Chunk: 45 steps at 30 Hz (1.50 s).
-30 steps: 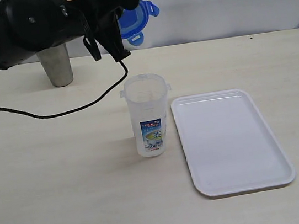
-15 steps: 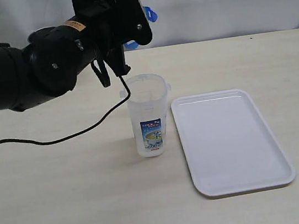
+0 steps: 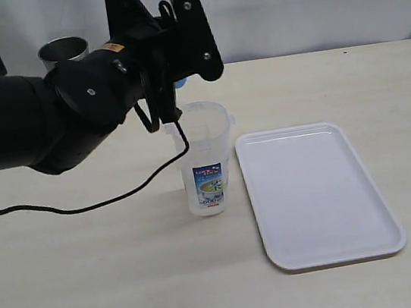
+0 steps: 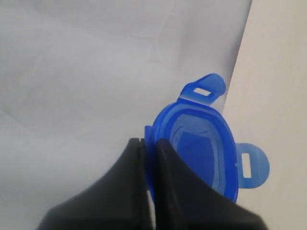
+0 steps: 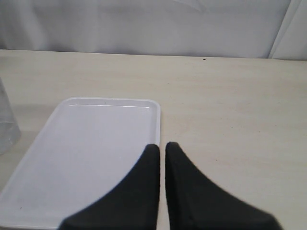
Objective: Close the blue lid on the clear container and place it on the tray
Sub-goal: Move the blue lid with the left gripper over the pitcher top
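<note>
On the counter (image 3: 93,277), the clear container (image 3: 205,162) stands open just beside the tray (image 3: 318,192); its blue-green label (image 3: 209,182) is too small to read. Higher up, the left fingers (image 4: 127,167) pinch the blue lid (image 4: 201,148) by its rim, mostly hidden behind the arm (image 3: 47,115). The right fingers (image 5: 144,187) are pressed together, empty.

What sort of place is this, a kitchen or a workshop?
Probably a robot test bench rather than a kitchen: a pale table against a plain white cloth backdrop, a black robot arm above it, and just a few staged items, a clear container and a white tray.
</note>
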Tool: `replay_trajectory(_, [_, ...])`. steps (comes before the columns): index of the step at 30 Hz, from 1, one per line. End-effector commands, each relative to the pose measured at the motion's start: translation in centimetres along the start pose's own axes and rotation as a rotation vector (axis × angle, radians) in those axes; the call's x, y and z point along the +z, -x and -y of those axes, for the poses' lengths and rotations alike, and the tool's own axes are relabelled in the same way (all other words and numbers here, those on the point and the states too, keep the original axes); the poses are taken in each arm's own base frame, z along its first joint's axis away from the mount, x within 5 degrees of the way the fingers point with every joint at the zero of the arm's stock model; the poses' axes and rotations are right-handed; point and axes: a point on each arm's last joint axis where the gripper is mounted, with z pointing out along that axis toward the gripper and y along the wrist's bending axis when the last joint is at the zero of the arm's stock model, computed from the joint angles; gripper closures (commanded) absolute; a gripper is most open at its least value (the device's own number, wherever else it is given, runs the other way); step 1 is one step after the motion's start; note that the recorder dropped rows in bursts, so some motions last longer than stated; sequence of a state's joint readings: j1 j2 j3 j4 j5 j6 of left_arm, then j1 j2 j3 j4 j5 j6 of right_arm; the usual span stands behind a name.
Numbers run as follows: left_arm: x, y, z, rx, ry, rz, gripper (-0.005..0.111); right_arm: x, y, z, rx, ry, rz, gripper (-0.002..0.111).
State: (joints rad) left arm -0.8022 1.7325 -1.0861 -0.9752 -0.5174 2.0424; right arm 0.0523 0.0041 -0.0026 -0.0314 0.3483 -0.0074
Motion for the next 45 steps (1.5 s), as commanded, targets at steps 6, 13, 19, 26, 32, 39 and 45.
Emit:
replay_trajectory(6, [-0.8, 0.8, 0.3, 0.009, 0.035, 0.0, 0.107, 0.0, 0.0, 0.0, -0.001, -0.003, 0.003, 0.104])
replay_trajectory(13, [-1.2, -0.1, 1.7, 0.038, 0.004, -0.026, 0.107, 0.0, 0.0, 0.0, -0.001, -0.003, 0.003, 0.104])
replay_trajectory(19, [-1.2, -0.3, 1.3, 0.037, 0.059, -0.052, 0.107, 0.0, 0.0, 0.0, -0.001, -0.003, 0.003, 0.104])
replay_trajectory(26, [-1.9, 1.2, 1.8, 0.036, 0.057, -0.015, 0.107, 0.0, 0.0, 0.0, -0.001, -0.003, 0.003, 0.104])
replay_trajectory(32, [-2.1, 1.6, 1.9, 0.038, 0.065, -0.007, 0.107, 0.0, 0.0, 0.0, -0.001, -0.003, 0.003, 0.104])
replay_trajectory(39, [-2.1, 1.5, 2.0, 0.028, 0.061, -0.014, 0.107, 0.0, 0.0, 0.0, -0.001, -0.003, 0.003, 0.104])
replay_trajectory(45, [-2.1, 1.5, 2.0, 0.023, 0.062, -0.019, 0.107, 0.0, 0.0, 0.0, -0.001, -0.003, 0.003, 0.104])
